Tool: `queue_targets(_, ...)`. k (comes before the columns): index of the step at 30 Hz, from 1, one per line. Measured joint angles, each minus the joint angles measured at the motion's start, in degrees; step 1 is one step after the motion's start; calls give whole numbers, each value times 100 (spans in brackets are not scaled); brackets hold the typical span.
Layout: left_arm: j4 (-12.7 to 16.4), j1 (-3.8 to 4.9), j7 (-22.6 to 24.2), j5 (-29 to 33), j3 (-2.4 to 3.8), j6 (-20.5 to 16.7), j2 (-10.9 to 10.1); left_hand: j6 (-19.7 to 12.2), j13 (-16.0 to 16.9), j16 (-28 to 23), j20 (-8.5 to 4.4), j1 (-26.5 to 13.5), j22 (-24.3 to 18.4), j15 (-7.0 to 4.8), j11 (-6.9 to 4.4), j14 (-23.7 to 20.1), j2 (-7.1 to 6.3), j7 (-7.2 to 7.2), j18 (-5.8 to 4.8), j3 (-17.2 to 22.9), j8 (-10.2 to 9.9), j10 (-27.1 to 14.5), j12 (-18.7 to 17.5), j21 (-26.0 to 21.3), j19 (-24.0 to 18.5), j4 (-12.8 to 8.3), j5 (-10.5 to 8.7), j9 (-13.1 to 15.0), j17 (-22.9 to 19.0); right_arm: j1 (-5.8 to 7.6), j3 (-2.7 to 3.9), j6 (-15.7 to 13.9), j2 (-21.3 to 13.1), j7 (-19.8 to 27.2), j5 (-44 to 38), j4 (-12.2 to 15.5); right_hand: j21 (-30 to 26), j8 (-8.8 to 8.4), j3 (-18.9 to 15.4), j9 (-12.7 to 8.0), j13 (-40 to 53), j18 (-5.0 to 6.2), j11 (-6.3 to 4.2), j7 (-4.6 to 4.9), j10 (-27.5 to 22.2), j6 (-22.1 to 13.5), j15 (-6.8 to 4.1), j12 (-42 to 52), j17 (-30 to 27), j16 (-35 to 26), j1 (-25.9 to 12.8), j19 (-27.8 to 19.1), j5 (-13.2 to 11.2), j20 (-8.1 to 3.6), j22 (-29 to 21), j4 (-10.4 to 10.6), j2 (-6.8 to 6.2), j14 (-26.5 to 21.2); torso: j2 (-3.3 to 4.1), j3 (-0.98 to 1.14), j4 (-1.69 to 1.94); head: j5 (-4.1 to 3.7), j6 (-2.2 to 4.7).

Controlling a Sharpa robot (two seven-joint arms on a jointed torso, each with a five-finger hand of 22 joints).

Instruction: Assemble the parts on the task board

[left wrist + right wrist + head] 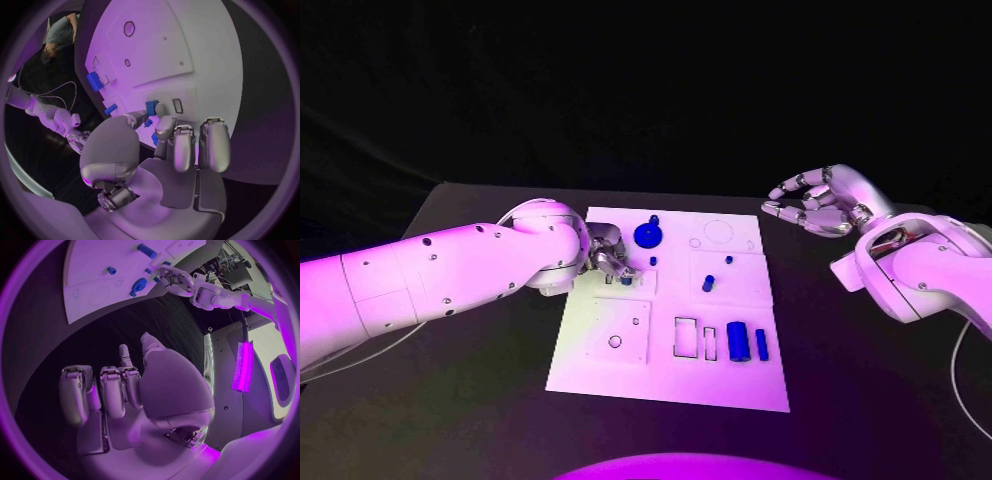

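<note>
The left hand point(606, 252) is over the white task board point(625, 370) at its ten o'clock area, fingers curled down around a small blue part point(151, 107) pinched at the fingertips (just how firm the pinch is I cannot tell). A weak pinch could let it tip or drop short of its slot. A round blue part point(648, 235) stands just beside, at one o'clock, and could be knocked. The right hand point(822, 202) hovers off the board over the dark surface point(473, 400), fingers apart, holding nothing

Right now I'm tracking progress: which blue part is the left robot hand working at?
The small blue part at the left robot hand's fingertips; the other blue parts lie apart from it.
</note>
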Motion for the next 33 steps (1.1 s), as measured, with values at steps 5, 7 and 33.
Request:
queue_targets(5,2,0,0,2,1,6,-1,27,24,0,0,39,7,0,0,0,39,-27,0,0,0,0,11,0,0,0,23,0,0,-1,0,0,-2,-3,0,1,0,0,0,0,0,0,0,0,0,0,0,0,0,0,0,0,0,0,0,0,0,0,-1,0,0,-1,-8)
queue_targets(7,3,0,0,2,1,8,-1,27,28,0,-12,69,15,0,-14,0,69,-27,0,0,0,14,26,0,12,0,23,0,0,-1,0,0,-2,-3,0,1,0,0,0,0,0,0,0,0,0,0,0,0,-1,0,0,0,0,0,0,0,0,0,-1,0,2,-1,-9)
queue_targets(33,-5,4,4,21,7,33,24,57,38,21,-20,444,41,-41,-41,0,348,-34,-1,456,40,41,27,0,20,-121,58,4,0,-2,-1,0,-4,-10,0,4,0,0,0,5,-2,0,0,0,0,0,0,0,-2,0,-22,0,0,0,3,0,-23,0,-3,-3,3,-2,-10)
